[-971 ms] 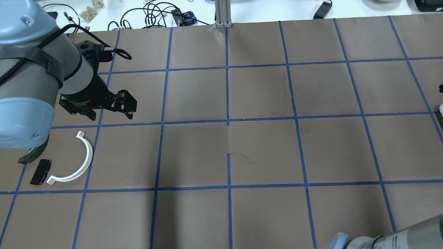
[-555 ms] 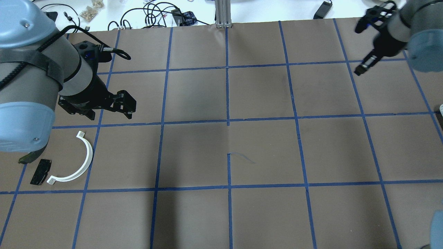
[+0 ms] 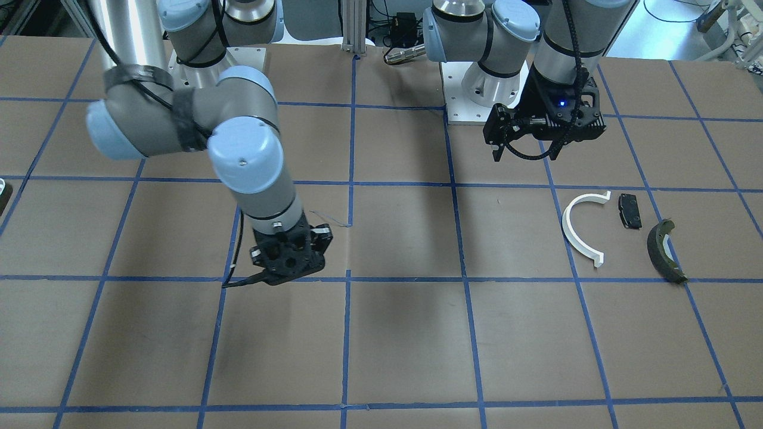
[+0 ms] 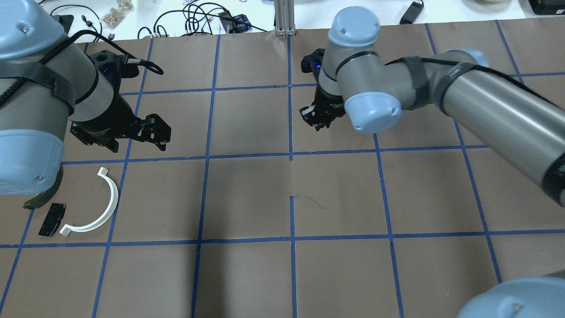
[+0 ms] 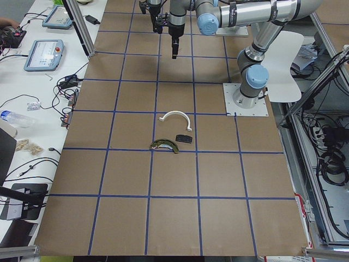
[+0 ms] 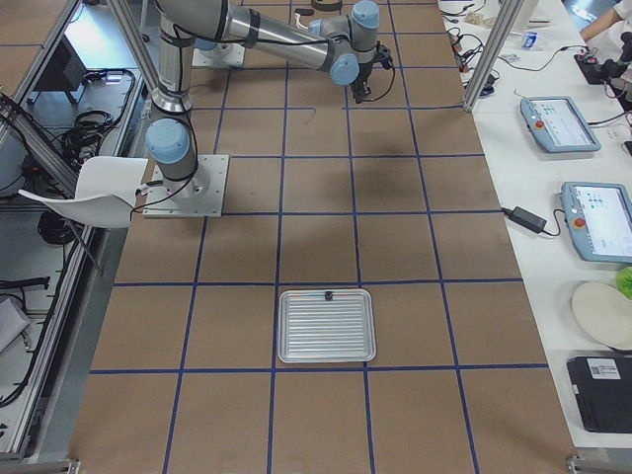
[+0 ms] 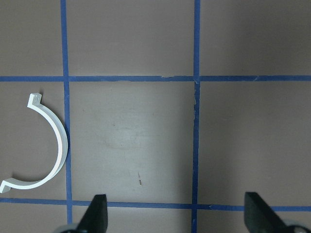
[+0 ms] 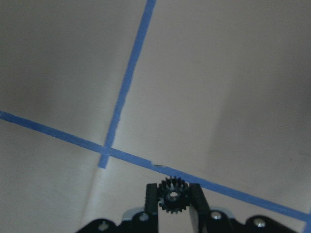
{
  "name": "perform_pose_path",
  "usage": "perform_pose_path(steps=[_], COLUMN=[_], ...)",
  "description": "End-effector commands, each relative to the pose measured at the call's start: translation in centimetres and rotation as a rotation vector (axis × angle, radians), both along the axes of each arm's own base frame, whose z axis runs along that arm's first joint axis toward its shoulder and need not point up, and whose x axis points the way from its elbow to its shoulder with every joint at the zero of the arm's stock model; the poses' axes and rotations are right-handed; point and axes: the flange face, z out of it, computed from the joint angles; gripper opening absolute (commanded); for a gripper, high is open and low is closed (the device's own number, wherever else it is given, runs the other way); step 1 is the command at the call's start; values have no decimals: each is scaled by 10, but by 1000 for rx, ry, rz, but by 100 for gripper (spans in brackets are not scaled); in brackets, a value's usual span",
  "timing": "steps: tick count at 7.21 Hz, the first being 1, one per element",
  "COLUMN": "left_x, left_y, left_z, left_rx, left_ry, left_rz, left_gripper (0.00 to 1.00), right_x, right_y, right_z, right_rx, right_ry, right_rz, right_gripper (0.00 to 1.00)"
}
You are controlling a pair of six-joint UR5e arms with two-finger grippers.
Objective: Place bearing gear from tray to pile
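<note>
Right gripper (image 8: pixel 173 185) clenched on the bearing gear (image 8: pixel 172 195): small black toothed wheel pinched between both fingers, teeth showing above the fingertips. The gear is in the air over the worktop (image 4: pixel 247 194), near a blue tape crossing. In the overhead view it sits at about 1 o'clock of the worktop's middle, well apart from both tray and pile.

Tray (image 6: pixel 326 325): ribbed metal, flat on the worktop at the robot's right end. There is a small dark bit at its far rim; can't tell what it is.

The pile is at 8 o'clock of the worktop's middle in the overhead view:
- White half-ring (image 4: pixel 99 205), open side toward 9 o'clock.
- Black pad (image 4: pixel 51 219) just beside the half-ring at 9 o'clock, apart from it.
- Dark brake-shoe piece (image 3: pixel 666 250) at 11 o'clock of the pad. The left arm's elbow partly hides it overhead; it shows fully in the front view.

Left gripper (image 7: pixel 176 208) is released, fingers spread wide with nothing between them. It hangs at 1 o'clock of the half-ring, on the side of the pile that faces the gear.

Off the worktop's far edge are tangled cables (image 4: pixel 198 17) and an aluminium post (image 4: pixel 284 17). Teach pendants (image 6: pixel 558 123) lie on the side bench.
</note>
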Motion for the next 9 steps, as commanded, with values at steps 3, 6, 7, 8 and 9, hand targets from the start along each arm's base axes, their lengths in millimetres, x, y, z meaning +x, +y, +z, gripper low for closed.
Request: perform_pose_path(steps=[3, 6, 7, 8, 9], left_x=[0, -1, -3, -11, -35], left_y=[4, -5, -9, -14, -22], left_z=[5, -9, -18, -26, -36], left_rx=[-4, 20, 36, 48, 25], left_ry=[-6, 4, 13, 37, 39], left_rz=[-1, 2, 10, -4, -55], left_gripper=[100, 100, 100, 100, 100], right_x=[65, 42, 10, -27, -59], right_y=[42, 14, 5, 3, 12], right_z=[-73, -2, 37, 74, 112], right_rx=[76, 17, 10, -5, -8], right_ry=[38, 27, 57, 62, 65], right_rz=[-34, -58, -48, -29, -58], right_gripper=[92, 100, 100, 100, 100])
